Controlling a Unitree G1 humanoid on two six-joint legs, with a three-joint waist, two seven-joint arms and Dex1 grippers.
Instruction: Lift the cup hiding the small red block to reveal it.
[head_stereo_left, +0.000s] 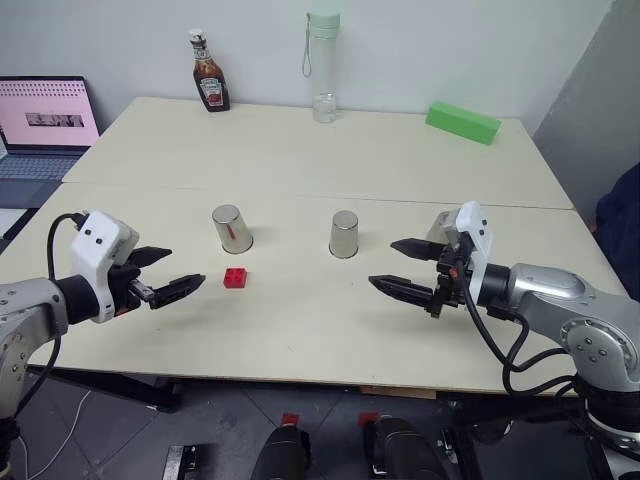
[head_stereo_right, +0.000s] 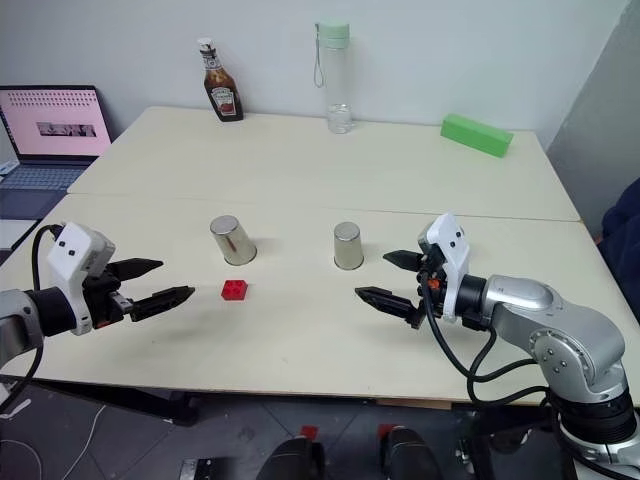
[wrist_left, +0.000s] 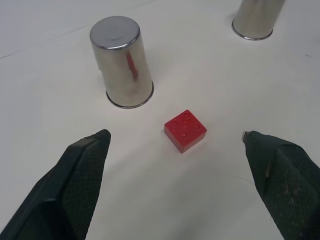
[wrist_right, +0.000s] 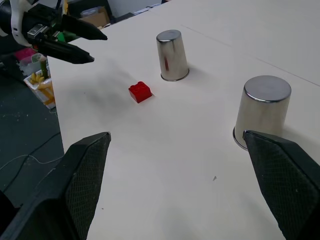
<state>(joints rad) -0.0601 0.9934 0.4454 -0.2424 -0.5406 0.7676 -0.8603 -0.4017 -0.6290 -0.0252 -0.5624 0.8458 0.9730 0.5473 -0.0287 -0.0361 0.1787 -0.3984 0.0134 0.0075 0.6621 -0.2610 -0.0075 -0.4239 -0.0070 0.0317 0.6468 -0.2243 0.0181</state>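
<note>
The small red block (head_stereo_left: 235, 278) lies bare on the pale table (head_stereo_left: 300, 330), studs up, just in front of the left cup. Three steel cups stand upside down on the table: the left cup (head_stereo_left: 231, 228), the middle cup (head_stereo_left: 344, 234) and the right cup. My left gripper (head_stereo_left: 186, 267) hovers open a little to the left of the block, pointing at it, nothing between its fingers. To the right of the middle cup, my right gripper (head_stereo_left: 381, 263) is held open and empty, pointing left. The right cup is mostly hidden behind the right gripper.
At the table's far edge stand a ketchup bottle (head_stereo_left: 210, 84) and a clear water bottle (head_stereo_left: 323, 65). The long green block (head_stereo_left: 462, 121) lies at the back right. A laptop (head_stereo_left: 45, 125) sits off the table to the left.
</note>
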